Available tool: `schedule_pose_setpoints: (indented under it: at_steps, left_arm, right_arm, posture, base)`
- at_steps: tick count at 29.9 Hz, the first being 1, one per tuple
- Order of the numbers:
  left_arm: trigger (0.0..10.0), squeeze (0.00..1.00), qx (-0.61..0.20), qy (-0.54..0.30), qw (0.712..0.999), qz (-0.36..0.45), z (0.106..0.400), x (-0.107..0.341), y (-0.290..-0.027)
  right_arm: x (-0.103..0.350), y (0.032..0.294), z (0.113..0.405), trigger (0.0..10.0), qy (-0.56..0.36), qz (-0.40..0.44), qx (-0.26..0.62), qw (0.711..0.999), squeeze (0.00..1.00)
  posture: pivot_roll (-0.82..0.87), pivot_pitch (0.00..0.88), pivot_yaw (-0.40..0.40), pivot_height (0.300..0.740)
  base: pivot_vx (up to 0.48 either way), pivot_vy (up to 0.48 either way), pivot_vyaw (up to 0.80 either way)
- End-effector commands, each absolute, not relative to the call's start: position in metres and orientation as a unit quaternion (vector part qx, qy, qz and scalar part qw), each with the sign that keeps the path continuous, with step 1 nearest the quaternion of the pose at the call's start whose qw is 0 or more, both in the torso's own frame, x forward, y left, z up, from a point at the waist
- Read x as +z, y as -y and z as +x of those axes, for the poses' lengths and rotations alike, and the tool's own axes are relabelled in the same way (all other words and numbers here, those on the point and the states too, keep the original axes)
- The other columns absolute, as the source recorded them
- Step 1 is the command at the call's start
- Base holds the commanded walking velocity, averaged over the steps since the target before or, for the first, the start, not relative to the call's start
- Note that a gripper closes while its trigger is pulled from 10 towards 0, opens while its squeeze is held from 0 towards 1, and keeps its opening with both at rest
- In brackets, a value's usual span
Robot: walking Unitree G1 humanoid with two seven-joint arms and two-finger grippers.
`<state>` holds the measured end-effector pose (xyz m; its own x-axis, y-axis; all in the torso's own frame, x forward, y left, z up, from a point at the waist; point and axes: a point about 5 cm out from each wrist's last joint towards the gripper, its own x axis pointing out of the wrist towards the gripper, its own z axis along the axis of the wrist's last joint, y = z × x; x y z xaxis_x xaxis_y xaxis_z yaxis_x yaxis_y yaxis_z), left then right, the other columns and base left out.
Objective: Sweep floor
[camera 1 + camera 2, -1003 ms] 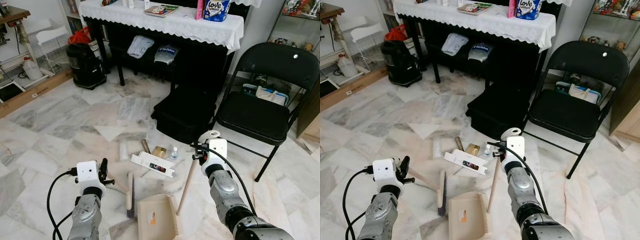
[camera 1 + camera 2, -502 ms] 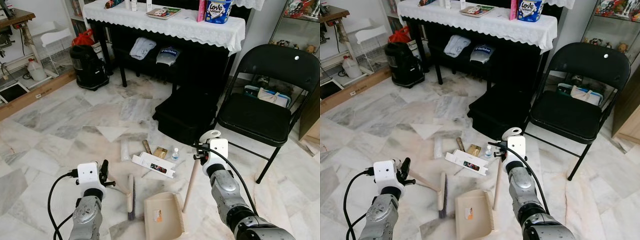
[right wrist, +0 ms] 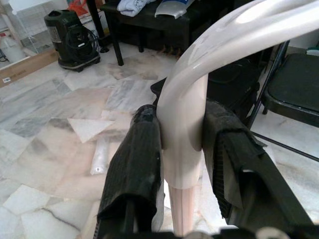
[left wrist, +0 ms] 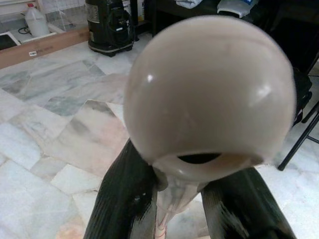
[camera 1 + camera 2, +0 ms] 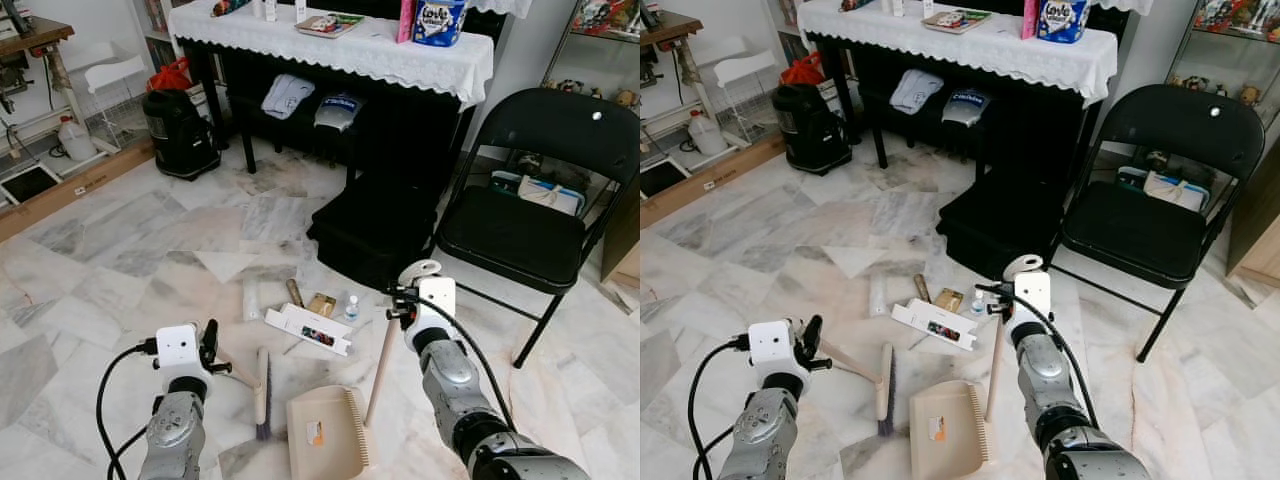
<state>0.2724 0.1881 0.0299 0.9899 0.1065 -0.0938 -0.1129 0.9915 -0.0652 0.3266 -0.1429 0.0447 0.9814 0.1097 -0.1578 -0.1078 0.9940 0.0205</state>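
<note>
left hand (image 4: 182, 194) grasping broom (image 5: 262, 392) | right hand (image 3: 182, 164) grasping dustpan (image 5: 325, 445), holding no litter

Blue-and-white biscuit tub (image 5: 1061, 20) on the lace-covered piano top: "Love" is being shown in large letters, w/ a smaller line beneath, approx. "Letters", not fully legible. Light grey plastic-wrapped pkg with a blue band on the bench below: white lettering is being displayed, too small to be read. Small orange mark on the beige dustpan (image 5: 945, 433) and print on the white flat box (image 5: 933, 326) on the floor: not readable.
</note>
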Motion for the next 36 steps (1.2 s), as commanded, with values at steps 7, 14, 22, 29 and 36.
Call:
schedule_pose_setpoints:
  at_steps: [7, 14, 22, 29, 36]
  left_arm:
    - [10.0, 0.00, 0.045, -0.052, 0.997, -0.027, 0.2715, 0.0273, -0.1870]
    - [10.0, 0.00, 0.046, -0.053, 0.997, -0.026, 0.2712, 0.0268, -0.1869]
    - [10.0, 0.00, 0.048, -0.055, 0.997, -0.029, 0.2705, 0.0255, -0.1874]
    - [10.0, 0.00, 0.048, -0.056, 0.997, -0.032, 0.2706, 0.0251, -0.1875]
    - [10.0, 0.00, 0.048, -0.057, 0.997, -0.032, 0.2708, 0.0249, -0.1872]
  right_arm:
    - [0.0495, 0.1395, 0.3284, 10.0, -0.062, 0.003, 0.061, 0.996, 0.00]
    - [0.0490, 0.1392, 0.3279, 10.0, -0.063, 0.004, 0.062, 0.996, 0.00]
    - [0.0487, 0.1388, 0.3277, 10.0, -0.063, 0.004, 0.061, 0.996, 0.00]
    - [0.0489, 0.1383, 0.3276, 10.0, -0.062, 0.006, 0.062, 0.996, 0.00]
    - [0.0488, 0.1385, 0.3276, 10.0, -0.062, 0.006, 0.062, 0.996, 0.00]
  posture:
    - [-0.02, 0.000, 0.028, 0.740]
    - [-0.02, 0.000, 0.029, 0.740]
    - [-0.02, 0.000, 0.028, 0.740]
    - [-0.01, 0.000, 0.029, 0.740]
    - [-0.02, 0.000, 0.030, 0.740]
  base:
    - [0.000, 0.000, 0.00]
    - [0.000, 0.000, 0.00]
    - [0.000, 0.000, 0.00]
    - [0.000, 0.000, 0.00]
    - [0.000, 0.069, 0.00]
